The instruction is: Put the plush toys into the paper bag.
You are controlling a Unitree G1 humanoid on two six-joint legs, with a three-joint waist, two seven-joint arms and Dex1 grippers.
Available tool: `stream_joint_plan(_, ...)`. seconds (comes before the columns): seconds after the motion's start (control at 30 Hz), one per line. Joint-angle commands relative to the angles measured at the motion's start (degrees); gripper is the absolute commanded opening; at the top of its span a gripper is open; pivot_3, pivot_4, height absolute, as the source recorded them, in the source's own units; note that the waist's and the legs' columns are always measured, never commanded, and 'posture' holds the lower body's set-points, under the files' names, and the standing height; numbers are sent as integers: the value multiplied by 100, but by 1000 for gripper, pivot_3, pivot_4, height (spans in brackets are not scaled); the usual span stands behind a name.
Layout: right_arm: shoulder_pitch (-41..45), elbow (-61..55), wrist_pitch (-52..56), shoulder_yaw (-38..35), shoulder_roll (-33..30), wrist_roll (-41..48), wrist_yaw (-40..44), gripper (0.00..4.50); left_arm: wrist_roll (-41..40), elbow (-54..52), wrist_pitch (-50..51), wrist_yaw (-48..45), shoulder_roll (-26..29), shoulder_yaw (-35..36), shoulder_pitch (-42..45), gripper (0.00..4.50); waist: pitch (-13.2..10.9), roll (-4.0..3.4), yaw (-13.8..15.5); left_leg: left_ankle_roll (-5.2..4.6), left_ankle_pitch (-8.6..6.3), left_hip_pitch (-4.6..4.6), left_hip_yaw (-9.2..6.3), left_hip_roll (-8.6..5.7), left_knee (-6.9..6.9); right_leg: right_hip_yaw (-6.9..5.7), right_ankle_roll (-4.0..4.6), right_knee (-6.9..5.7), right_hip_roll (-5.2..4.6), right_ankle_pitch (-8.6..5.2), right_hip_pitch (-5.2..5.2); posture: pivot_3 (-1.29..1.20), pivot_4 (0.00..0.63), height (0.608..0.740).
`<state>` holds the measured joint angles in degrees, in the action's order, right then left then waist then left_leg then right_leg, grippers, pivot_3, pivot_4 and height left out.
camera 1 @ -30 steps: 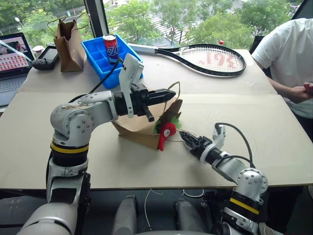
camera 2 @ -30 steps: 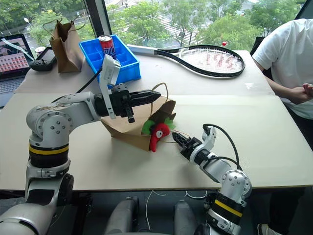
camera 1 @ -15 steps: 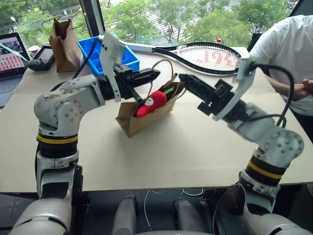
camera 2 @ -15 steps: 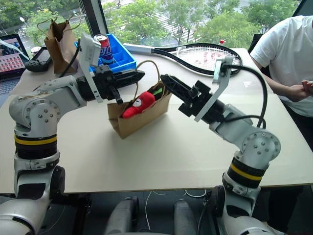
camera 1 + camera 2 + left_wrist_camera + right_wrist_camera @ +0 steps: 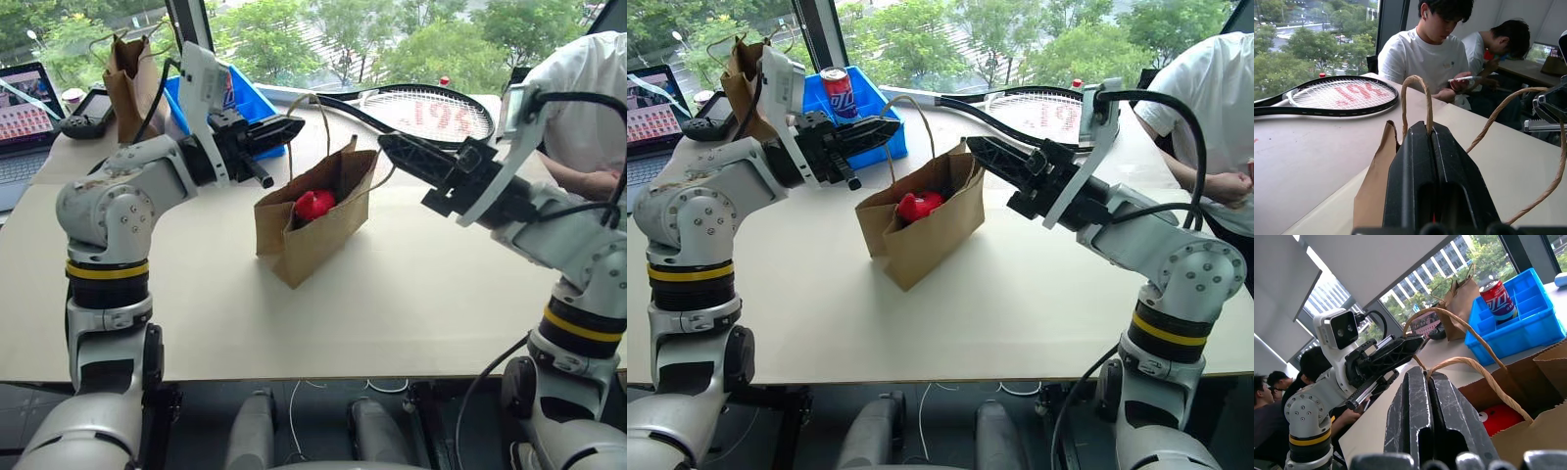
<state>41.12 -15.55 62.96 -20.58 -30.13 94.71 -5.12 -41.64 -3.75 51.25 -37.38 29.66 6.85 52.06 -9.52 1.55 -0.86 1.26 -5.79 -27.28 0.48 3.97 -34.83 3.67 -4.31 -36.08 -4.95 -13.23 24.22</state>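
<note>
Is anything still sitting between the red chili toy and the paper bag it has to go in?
Nothing visible does. The red chili toy already lies inside the upright paper bag, whose two loop handles are pinched by the left gripper and the right gripper.

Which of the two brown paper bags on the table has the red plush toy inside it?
The wide tan paper bag standing upright mid-table holds the red plush toy. The narrower, darker brown paper bag stands at the far left, beside the blue plastic bin.
</note>
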Motion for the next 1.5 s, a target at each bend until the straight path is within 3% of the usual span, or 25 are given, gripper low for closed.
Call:
stream_joint_plan(0.03, 15, -41, -366, -79, -201, 352, -121, 13, -19, 13, -76, -139, -8, 1, 290, 0, 0, 0, -1, 0, 0, 0, 0, 0, 0, 0, 0, 0, 0, 0, 0, 0, 150, 735)
stream_joint_plan(0.33, -475, -162, -757, 240, -217, 246, -420, 13, 62, 9, 7, -313, -55, -315, 196, 0, 0, 1, -5, -2, 1, 0, 0, 0, -2, 3, -1, 0, 1, 0, -1, 0, 150, 735)
stream_joint_plan(0.43, -616, -186, -868, 242, -253, 226, -568, 13, -102, 173, 153, -199, -139, -132, 239, 0, 0, 1, -1, -2, 1, 0, 0, 0, -1, 3, -1, 0, 1, -1, -2, 0, 150, 735)
stream_joint_plan(0.47, -644, -199, -908, 226, -276, 246, -568, 319, -161, 235, 196, -171, -145, -47, 265, 583, 0, 1, -1, -2, 1, 1, 0, 0, -2, 3, -1, 1, 1, -1, -3, 0, 150, 735)
stream_joint_plan(0.67, -771, -217, -842, 109, -725, 464, -340, 2208, -139, 288, 229, -391, 169, 90, 276, 2598, -1, 1, -2, -2, 1, 0, 1, -1, -3, 4, -1, 0, 1, -1, -2, 0, 150, 735)
stream_joint_plan(0.83, -1341, -147, -457, -317, -1768, 505, 573, 3957, -125, 356, 116, -802, 841, 348, 11, 4418, -1, 2, 11, -3, 1, 0, 1, 0, 0, 4, 0, 4, 1, -2, -3, 0, 150, 735)
stream_joint_plan(0.9, -1576, -173, -397, -434, -2071, 277, 1044, 4448, -37, 259, -58, -1059, 1108, 363, -306, 4500, -1, 2, 9, -3, 1, 0, 2, 0, -1, 5, 2, 4, 0, -3, -3, 0, 150, 735)
stream_joint_plan(1.07, -2045, -631, -676, 215, -2385, -1396, 2135, 4448, 162, -148, -582, -1629, 1431, 272, -1331, 4500, -1, 2, -18, -2, 1, 13, 6, 3, -1, 7, 39, 1, 0, -21, -6, 0, 150, 735)
stream_joint_plan(1.1, -2060, -660, -728, 313, -2351, -1605, 2243, 4188, 190, -233, -668, -1705, 1440, 250, -1447, 4500, -1, 3, -16, -2, 1, 12, 6, 3, -2, 7, 44, 2, 0, -20, -5, 0, 150, 735)
stream_joint_plan(1.17, -2115, -784, -1231, 1265, -2364, -3011, 2615, 3734, 276, -557, -874, -1592, 1224, 129, -1836, 4500, -1, 4, -4, -2, 1, 7, 7, 3, -6, 8, 47, 2, -1, -17, -2, 0, 150, 735)
stream_joint_plan(1.23, -2148, -776, -1736, 1968, -2265, -4043, 2970, 3005, 329, -777, -888, -1431, 1052, -17, -2057, 4500, -1, 4, 18, -1, 0, 9, 12, 2, -12, 8, 49, 6, -6, -16, -5, 0, 150, 735)
stream_joint_plan(1.5, -1483, -34, -2892, 2934, -1136, -5916, 3430, 248, 479, -1705, -871, -1020, 634, -541, -2406, 4500, -2, 6, 19, 0, 1, -2, 30, -2, -20, 11, 38, 5, -14, -15, -1, 0, 150, 735)
